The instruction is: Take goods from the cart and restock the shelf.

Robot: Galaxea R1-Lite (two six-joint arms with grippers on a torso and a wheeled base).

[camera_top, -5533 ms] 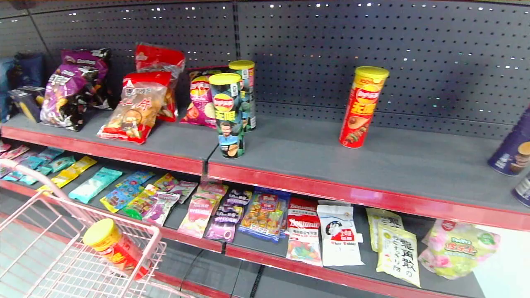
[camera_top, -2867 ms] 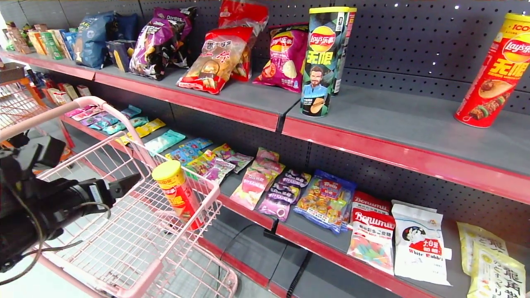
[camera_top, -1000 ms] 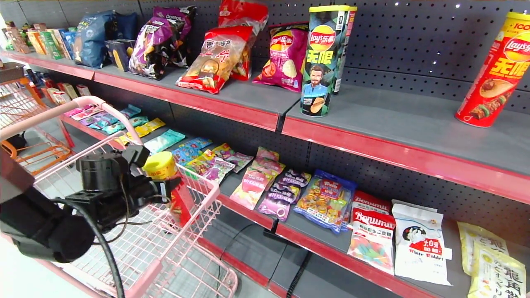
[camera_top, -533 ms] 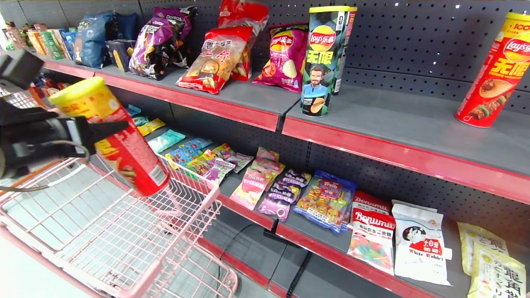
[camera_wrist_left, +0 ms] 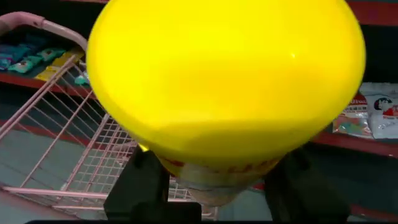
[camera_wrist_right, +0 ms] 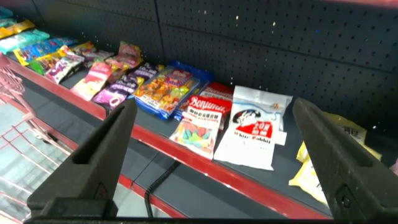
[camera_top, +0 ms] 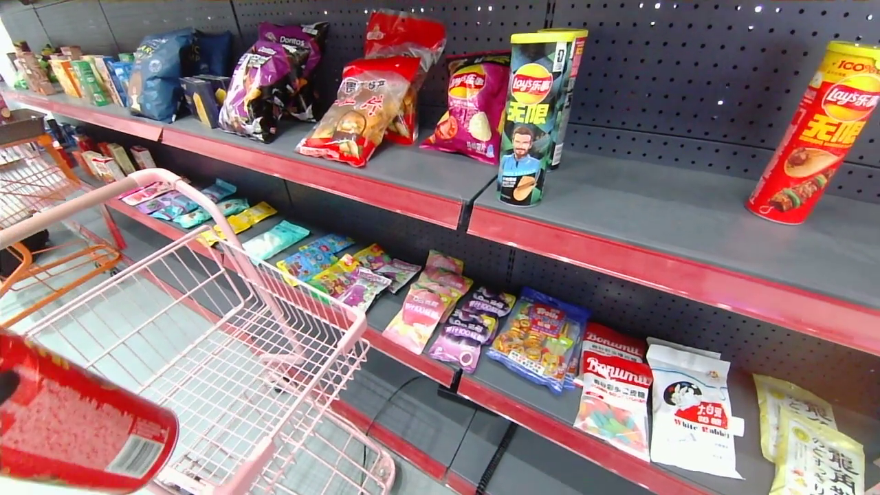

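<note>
Carefully, with our left gripper clamped round the chip can, we lift it up from the cart.

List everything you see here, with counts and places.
upper shelf: one, grey, red edge
lower shelf: one, grey, red edge
cart: one, pink, before shelves
orange cart: one, far left
dark cans: two, upper shelf, middle
red can: one, upper shelf, right
chip bags: several, mixed colours, upper shelf, left
candy packets: many, lower shelf
held can: one, red, yellow lid, gripped near cart
left gripper: one, black, shut on held can
right gripper: one, black, open, facing lower shelf
</note>
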